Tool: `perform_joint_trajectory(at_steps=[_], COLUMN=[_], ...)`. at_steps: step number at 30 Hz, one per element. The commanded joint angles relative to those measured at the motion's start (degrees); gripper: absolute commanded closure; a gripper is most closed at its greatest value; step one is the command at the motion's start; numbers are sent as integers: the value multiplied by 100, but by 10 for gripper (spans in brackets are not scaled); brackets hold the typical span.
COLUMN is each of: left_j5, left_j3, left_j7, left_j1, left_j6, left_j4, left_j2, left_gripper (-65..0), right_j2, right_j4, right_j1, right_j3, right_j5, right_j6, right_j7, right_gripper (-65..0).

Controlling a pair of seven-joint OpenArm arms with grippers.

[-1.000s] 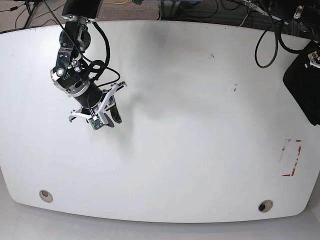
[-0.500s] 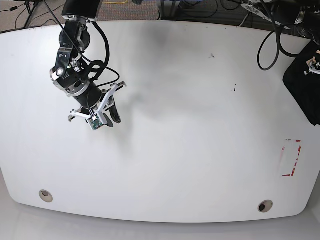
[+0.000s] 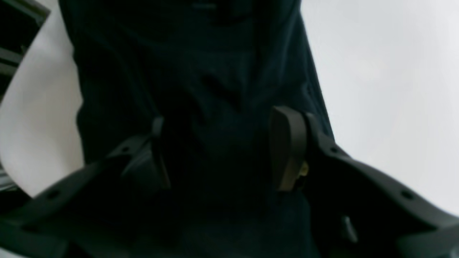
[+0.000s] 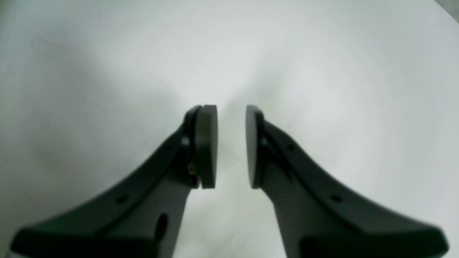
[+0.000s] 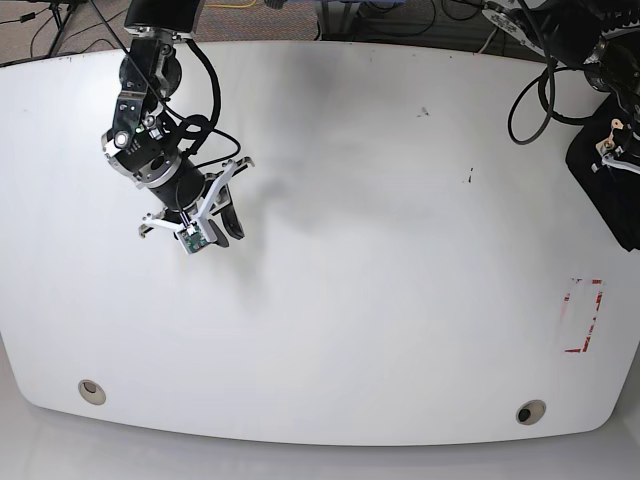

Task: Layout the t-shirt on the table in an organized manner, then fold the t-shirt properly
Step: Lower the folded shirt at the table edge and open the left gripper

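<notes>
Task barely starting: left gripper (image 3: 218, 150) is reaching with jaws spread around the bunched t-shirt (image 5: 607, 180) at the table (image 5: 350, 330) edge, right gripper (image 4: 231, 147) idling slightly parted, empty.

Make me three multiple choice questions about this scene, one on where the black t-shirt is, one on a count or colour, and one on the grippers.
1. Where does the plain black cloth t-shirt lie?
A. mid-table
B. table's right edge in the base view
C. on the floor

2. How many small round holes has the glossy white table?
A. two
B. four
C. none

3. What is between the right gripper pads?
A. cloth
B. cable
C. nothing

Answers: 1 B, bunched at the base view's right edge; 2 A, one near each front corner; 3 C, only bare table shows through the gap.
</notes>
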Motion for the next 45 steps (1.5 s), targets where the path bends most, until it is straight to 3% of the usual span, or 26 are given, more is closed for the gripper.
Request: perform_joint_trajectory(at_steps=[1,11,18,26,28,37,45], left_j5=[-61,-44,273,308,308,308,308], left_j3=[50,129,1184,2520,2775,3918,4287], left_j7=[-180,-198,-198,-198,-198,-198,-462], left_j1=[-49,-23,-23,-23,-23,-5,346], left_j6=[103,261,199,-1005,-1146,-1282,-1282], left_j4=[-67,-234,-832,-1526,-1605,-1685,-1676], left_j2=[-103,-111,-516,-1298,-1448,-2204,-2670], left_gripper=[-354,-385,-385,-385,-385,-385,-385], right_j2=[39,39,48,48,48,48,39], right_j4=[92,92,118,127,127,127,127], right_j1=[78,78,69,-46,-54,-81,-81], right_j3=[13,39,39,48,48,92,171], right_j5=[63,63,63,63,63,63,63], right_j6=[-10,-10,-10,-10,-10,-10,-10], right_j7=[160,160,160,160,160,169,169], right_gripper=[-133,-133,-132,-132,-132,-132,-132])
